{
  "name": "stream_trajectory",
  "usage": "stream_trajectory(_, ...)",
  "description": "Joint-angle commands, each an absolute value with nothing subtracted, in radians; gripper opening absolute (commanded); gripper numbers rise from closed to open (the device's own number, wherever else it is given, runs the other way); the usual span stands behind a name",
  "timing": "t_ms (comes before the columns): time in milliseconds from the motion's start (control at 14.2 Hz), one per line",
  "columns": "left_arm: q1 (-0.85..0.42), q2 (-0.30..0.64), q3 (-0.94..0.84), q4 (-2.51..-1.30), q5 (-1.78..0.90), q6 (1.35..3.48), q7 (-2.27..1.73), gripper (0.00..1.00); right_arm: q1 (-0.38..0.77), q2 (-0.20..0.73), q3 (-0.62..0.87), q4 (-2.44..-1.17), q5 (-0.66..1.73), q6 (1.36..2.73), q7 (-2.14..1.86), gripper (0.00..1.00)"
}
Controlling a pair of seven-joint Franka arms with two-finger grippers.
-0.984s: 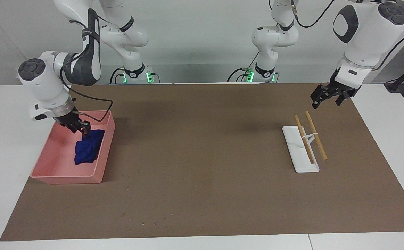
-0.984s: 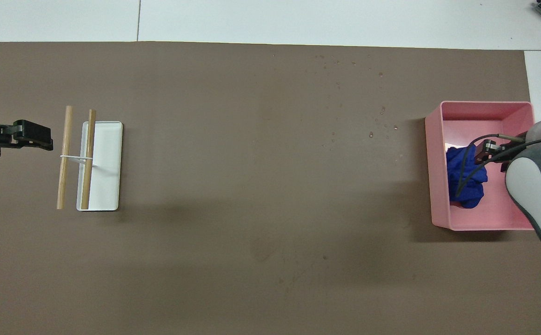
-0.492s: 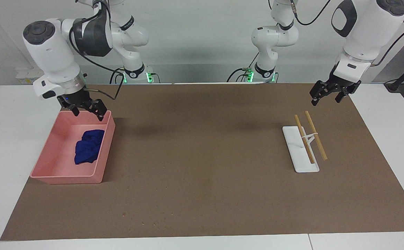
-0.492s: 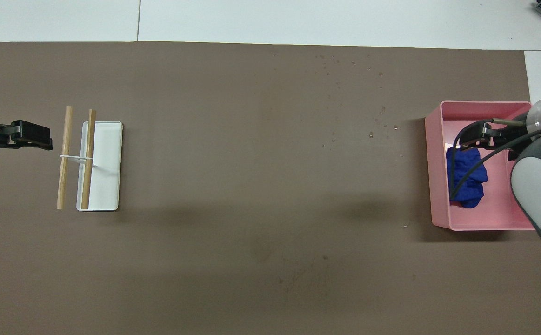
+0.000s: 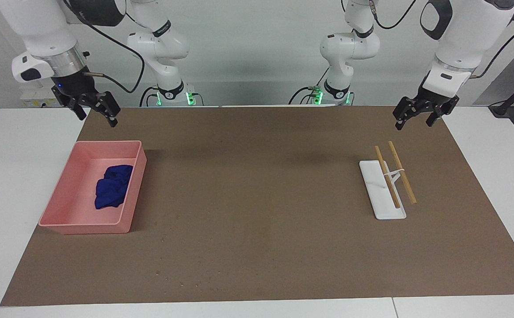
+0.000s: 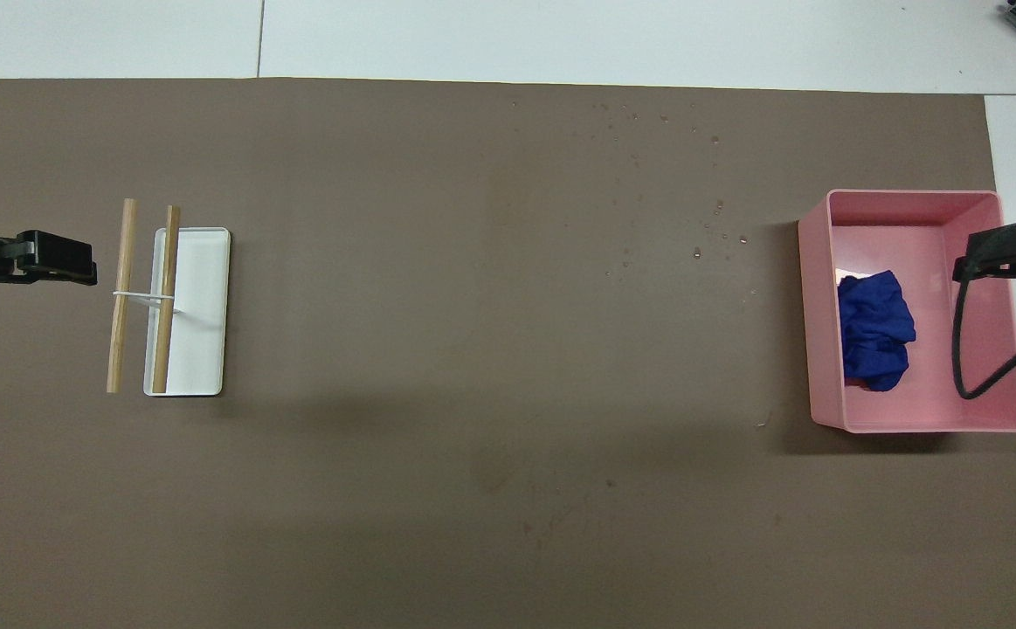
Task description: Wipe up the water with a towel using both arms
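Observation:
The blue towel (image 5: pixel 113 186) (image 6: pixel 876 330) lies crumpled in the pink tray (image 5: pixel 64 196) (image 6: pixel 909 205) at the right arm's end of the table. My right gripper (image 5: pixel 98 120) (image 6: pixel 997 258) hangs open and empty, high over the tray, well apart from the towel. Small water drops (image 6: pixel 700 238) dot the brown mat beside the tray, toward the left arm's end and a little farther from the robots. My left gripper (image 5: pixel 413 125) (image 6: pixel 62 258) is open in the air at the left arm's end, holding nothing.
A white flat stand (image 5: pixel 374 187) (image 6: pixel 202 306) carries two wooden sticks (image 5: pixel 401 173) (image 6: pixel 121 297) joined by a white band, near the left gripper. The brown mat (image 5: pixel 257 198) covers most of the white table.
My right gripper opened, let go of the towel and rose out of the tray. The towel stays in the tray. The left gripper lifted slightly.

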State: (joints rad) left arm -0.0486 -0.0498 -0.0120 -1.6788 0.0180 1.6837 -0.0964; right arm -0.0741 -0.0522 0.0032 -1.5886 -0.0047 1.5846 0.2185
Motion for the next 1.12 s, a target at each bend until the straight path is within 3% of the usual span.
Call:
stream_trajectory(0,-0.067,-0.08,-0.006,-1.71,0.026,1.68,-0.087,1.0,-0.075,-0.038,0.006,-1.562,0.026,1.536,0.151,1.0)
stream_trajectory(1055,-0.069,-0.08,-0.008,-1.707,0.026,1.671,-0.087,1.0,-0.052,-0.008,0.021,-1.555,-0.017,1.525,0.15,1.0)
